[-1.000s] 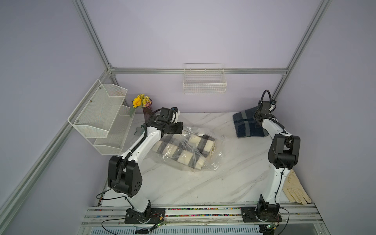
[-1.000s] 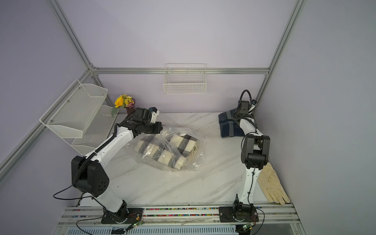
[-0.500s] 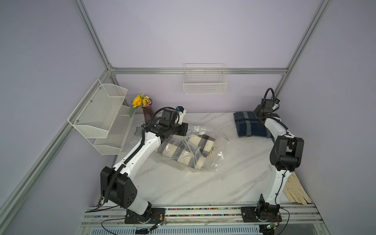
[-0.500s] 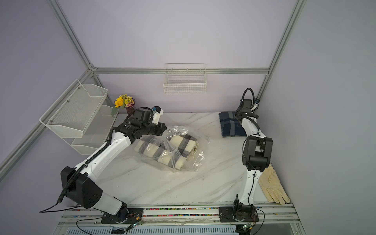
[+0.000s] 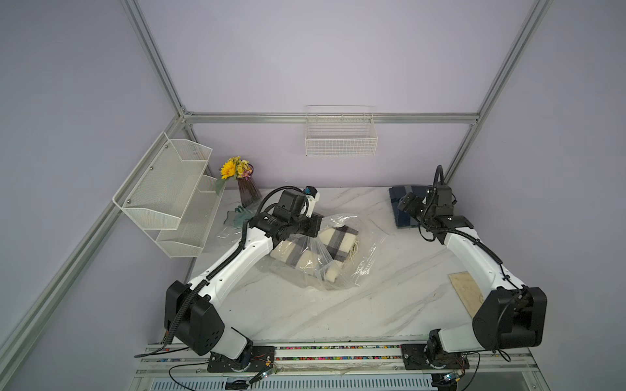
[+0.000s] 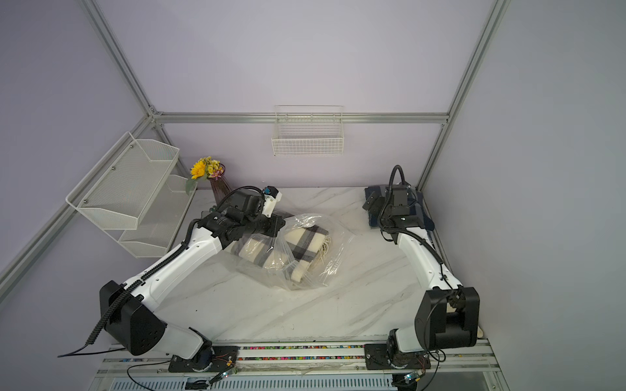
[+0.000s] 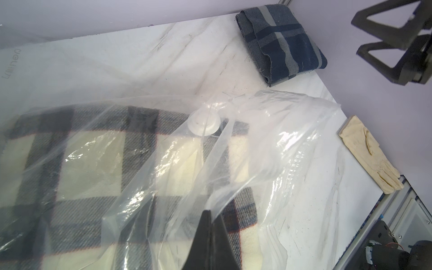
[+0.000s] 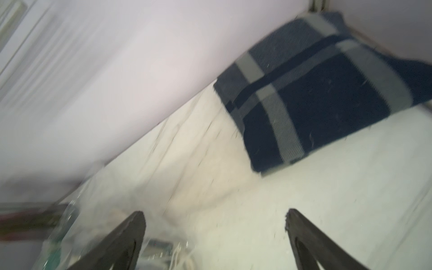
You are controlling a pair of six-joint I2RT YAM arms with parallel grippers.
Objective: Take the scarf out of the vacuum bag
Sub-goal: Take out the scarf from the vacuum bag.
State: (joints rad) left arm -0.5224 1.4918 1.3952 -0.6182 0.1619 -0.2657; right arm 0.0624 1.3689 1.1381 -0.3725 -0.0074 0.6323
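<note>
The vacuum bag [image 5: 367,260] [image 6: 337,252] lies crinkled at mid-table, its round white valve cap [image 7: 203,122] on the upper face. Inside it is a folded cream-and-black plaid scarf [image 5: 338,237] [image 6: 305,240] [image 7: 81,163]. My left gripper [image 5: 313,227] [image 6: 277,227] [image 7: 210,214] is shut on a fold of the bag's plastic, above the plaid scarf. A navy scarf with grey stripes [image 7: 280,44] [image 8: 315,93] lies outside the bag in the back right corner. My right gripper [image 5: 406,203] [image 6: 370,203] [image 8: 214,214] hangs open and empty just beside it.
A cream glove [image 7: 369,154] lies at the table's right edge. A vase of flowers [image 5: 249,189] stands at the back left by a mesh shelf [image 5: 169,193]. A wire basket [image 5: 340,135] hangs on the back wall.
My right gripper has opened and drawn back from the navy scarf, which stays in the corner. My left gripper has shifted right and back, pulling the bag's plastic with it.
</note>
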